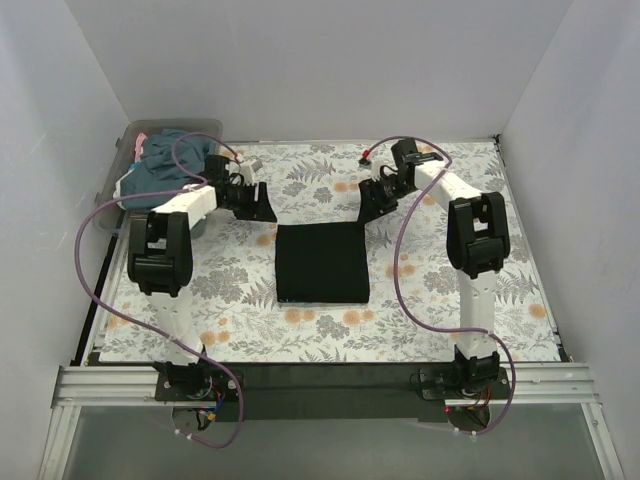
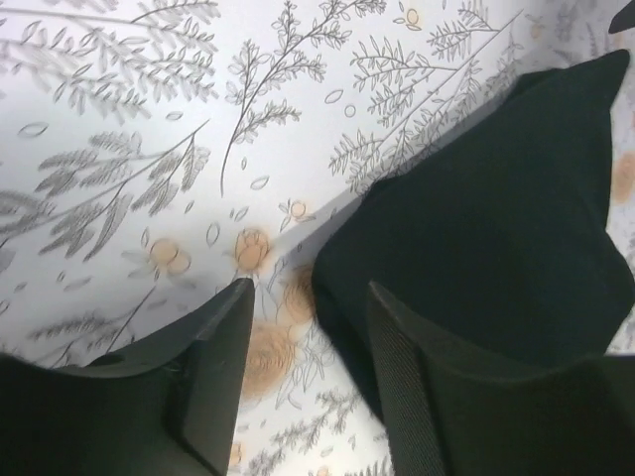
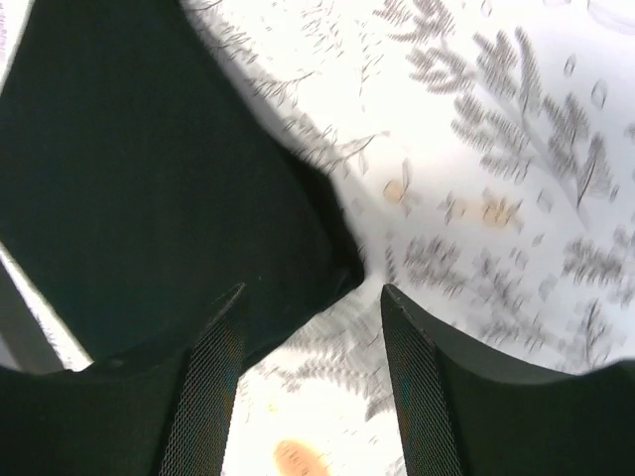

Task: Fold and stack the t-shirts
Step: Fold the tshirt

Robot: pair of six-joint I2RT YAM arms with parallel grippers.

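The black t-shirt [image 1: 322, 262] lies folded into a neat rectangle in the middle of the floral table covering [image 1: 450, 300], flat and by itself. The left gripper [image 1: 262, 208] hangs just above its far left corner and the right gripper [image 1: 370, 208] just above its far right corner. Both have their jaws parted with nothing clamped between them; in each wrist view a corner of the shirt lies flat on the covering below the gap.

At the far left stands a clear bin [image 1: 118, 165] holding a heap of t-shirts [image 1: 170, 160] (slate-blue and teal, with a bit of pink at the edge). The left arm's forearm crosses in front of the bin and hides its near right side. A purple cable [image 1: 100, 250] loops out from each arm over the covering. Nothing lies between the grippers and the shirt.
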